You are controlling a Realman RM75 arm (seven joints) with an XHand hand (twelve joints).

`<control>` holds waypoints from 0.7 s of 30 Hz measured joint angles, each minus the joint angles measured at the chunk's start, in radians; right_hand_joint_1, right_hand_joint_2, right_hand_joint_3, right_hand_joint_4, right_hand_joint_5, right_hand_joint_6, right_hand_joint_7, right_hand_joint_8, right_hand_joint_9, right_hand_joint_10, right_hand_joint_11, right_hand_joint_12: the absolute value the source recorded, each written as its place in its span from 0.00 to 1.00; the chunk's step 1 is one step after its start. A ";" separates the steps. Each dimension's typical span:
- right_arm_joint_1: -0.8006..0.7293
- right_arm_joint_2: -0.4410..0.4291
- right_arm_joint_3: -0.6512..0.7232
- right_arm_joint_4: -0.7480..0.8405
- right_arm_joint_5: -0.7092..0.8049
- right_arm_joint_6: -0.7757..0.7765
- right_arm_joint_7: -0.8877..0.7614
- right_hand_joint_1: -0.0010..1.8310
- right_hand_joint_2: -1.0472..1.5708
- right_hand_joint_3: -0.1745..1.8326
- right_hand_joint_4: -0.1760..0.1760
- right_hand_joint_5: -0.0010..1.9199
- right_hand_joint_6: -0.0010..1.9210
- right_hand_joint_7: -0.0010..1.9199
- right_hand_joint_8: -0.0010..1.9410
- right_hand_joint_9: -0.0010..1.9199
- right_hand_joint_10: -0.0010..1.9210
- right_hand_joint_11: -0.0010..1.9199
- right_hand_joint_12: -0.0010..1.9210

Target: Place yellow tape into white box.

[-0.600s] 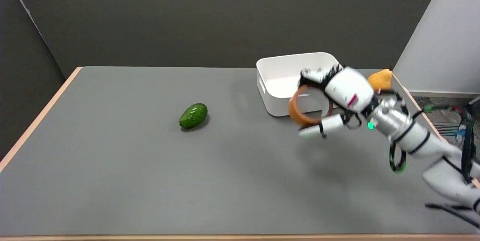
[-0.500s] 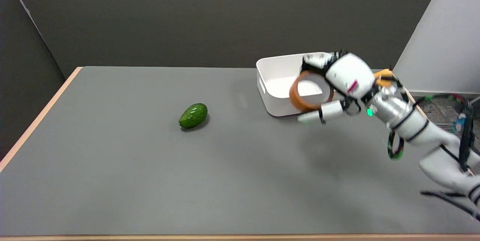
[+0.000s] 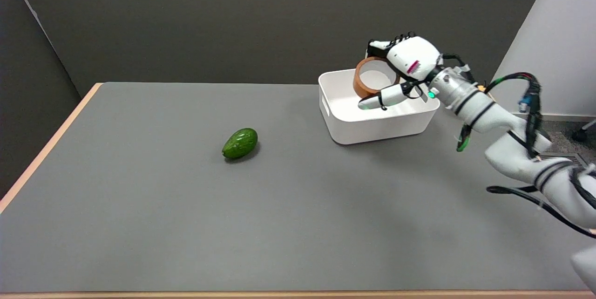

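1. Right hand (image 3: 401,64): located in the upper right of the frame, above the white box (image 3: 372,126). It grasps the yellow tape (image 3: 365,78), with fingers over the top of the ring and the thumb (image 3: 379,99) extended beneath it.

2. Yellow tape: an orange-brown roll with a pale inner core, held in the air on edge, its open centre facing the camera. It hangs over the interior of the white box, towards the far wall, clear of the box floor.

3. White box: an open-topped container with rounded corners, standing on the grey table (image 3: 186,220) right of centre. No contents are visible in the exposed part of the interior.

4. Handling judgement: the roll appears rigid and light. The wound band should resist squeezing, so a firm grasp is unlikely to deform it. The outer face looks smooth and may slip under a light pinch.

5. Recommended hold: across the band, with one contact on the outer face and the opposing contact inside the core or beneath the ring. The present grasp appears to follow this pattern.

6. Task progress: carry phase is judged nearly complete. Remaining steps are to lower the roll and release it inside the walls.

7. Risk: a ring released on edge may roll or bounce; a low release is advised.

8. Other item: a green avocado (image 3: 240,143) lies left of centre, well apart from the box.
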 measured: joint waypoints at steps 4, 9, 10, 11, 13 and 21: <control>0.093 -0.019 -0.079 -0.115 0.002 -0.037 -0.001 0.65 0.85 0.18 0.00 0.29 0.76 0.46 0.72 0.45 0.72 0.42 0.94; 0.183 -0.047 -0.150 -0.243 0.005 -0.073 0.003 0.56 0.79 0.32 0.22 0.24 0.60 0.39 0.59 0.39 0.69 0.33 0.93; 0.196 -0.051 -0.159 -0.262 0.007 -0.079 0.005 0.46 0.71 0.49 0.45 0.19 0.43 0.33 0.46 0.32 0.65 0.25 0.86; 0.208 -0.054 -0.167 -0.278 0.009 -0.085 0.009 0.42 0.68 0.54 0.51 0.16 0.33 0.29 0.38 0.28 0.62 0.21 0.83; 0.222 -0.058 -0.177 -0.298 0.017 -0.096 0.016 0.36 0.67 0.56 0.53 0.10 0.23 0.21 0.27 0.21 0.51 0.16 0.76; 0.225 -0.049 -0.188 -0.294 0.110 -0.136 0.041 0.21 0.60 0.53 0.66 0.01 0.10 0.00 0.00 0.00 0.21 0.00 0.55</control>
